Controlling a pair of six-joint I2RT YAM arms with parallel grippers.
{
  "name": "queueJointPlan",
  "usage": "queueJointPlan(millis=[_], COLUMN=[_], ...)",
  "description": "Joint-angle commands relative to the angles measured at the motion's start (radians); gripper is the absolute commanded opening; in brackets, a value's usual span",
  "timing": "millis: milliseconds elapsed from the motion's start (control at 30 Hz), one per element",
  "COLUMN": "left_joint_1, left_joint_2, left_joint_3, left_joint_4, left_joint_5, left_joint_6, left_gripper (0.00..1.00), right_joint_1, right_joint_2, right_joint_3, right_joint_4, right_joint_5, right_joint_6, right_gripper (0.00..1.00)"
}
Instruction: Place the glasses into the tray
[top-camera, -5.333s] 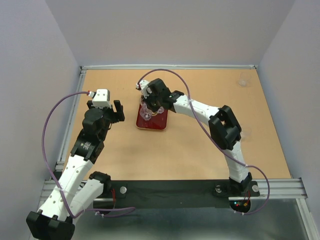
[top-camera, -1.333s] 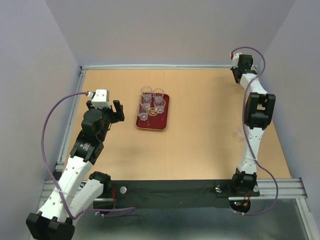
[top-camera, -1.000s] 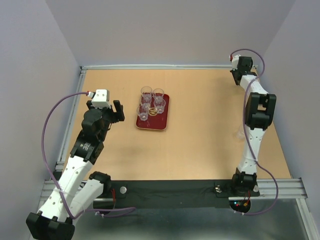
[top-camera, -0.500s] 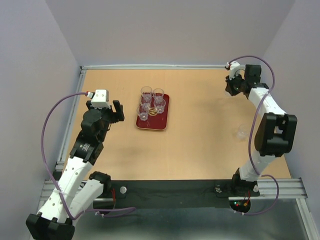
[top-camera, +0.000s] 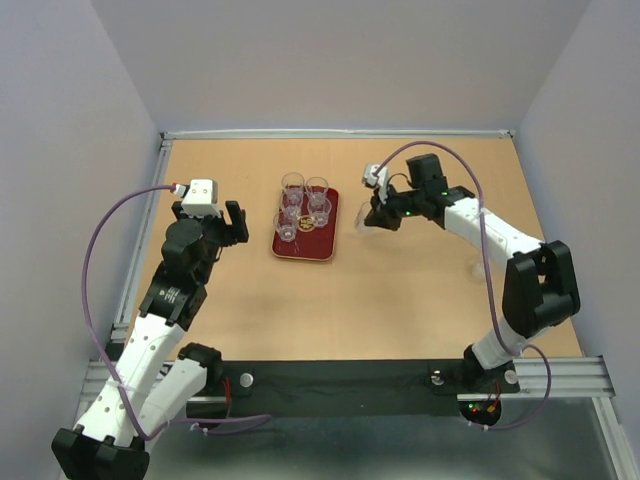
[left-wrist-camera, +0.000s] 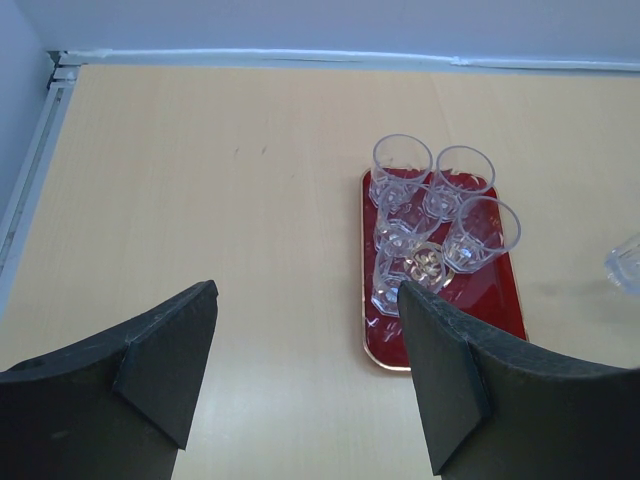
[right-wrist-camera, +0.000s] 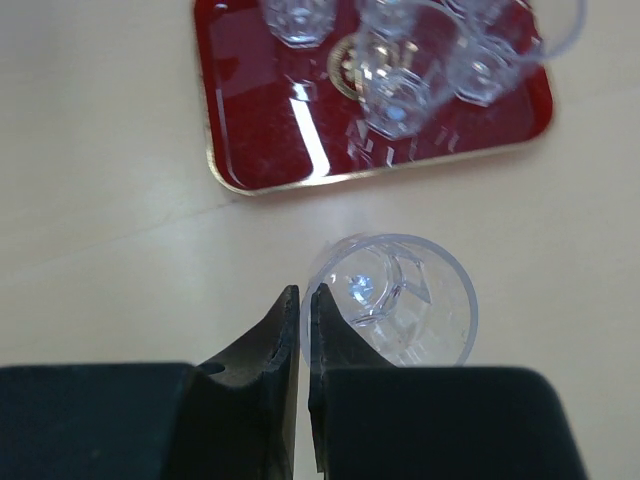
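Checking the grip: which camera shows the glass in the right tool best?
Right wrist: the glass is close up, rim pinched by the right tool. Left wrist clips it at the edge; overhead it's faint.

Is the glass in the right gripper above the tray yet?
No, the right wrist view shows the held glass over the tabletop, beside the tray rim.

Glossy red tray (right-wrist-camera: 245, 110), clear glasses (left-wrist-camera: 402, 170)
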Motion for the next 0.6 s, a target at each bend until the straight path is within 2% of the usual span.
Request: queueJointPlan(millis=[0, 133, 267, 367, 567], left_joint_1=[0.000, 0.000, 0.001, 0.000, 0.000], left_joint_2=[-0.019, -0.020, -0.022, -0.022, -0.023], left_joint_3=[-0.010, -0.010, -0.008, -0.010, -0.010], left_joint_4=[0.051, 0.051, 0.051, 0.051, 0.051], left_joint_5=[-0.011, -0.014, -0.018, -0.018, -0.019], left_joint_6=[0.011, 0.011, 0.011, 0.012, 0.014], left_gripper=[0.83, 0.83, 0.84, 0.84, 0.84], right_joint_1=[0.134, 0.282, 0.374, 0.430, 0.461], right_joint_2=[-0.025, 0.052, 0.101, 0.149, 0.265], right_joint_3=[0.043, 0.124, 0.196, 0.235, 0.325], right_joint_4=[0.003, -0.014, -0.021, -0.023, -0.023], right_joint_5=[-0.002, 0.151, 0.232, 0.271, 0.370], right_joint_6=[-0.063, -0.068, -0.071, -0.071, -0.050], right_gripper=[0.00, 0.00, 0.00, 0.00, 0.01])
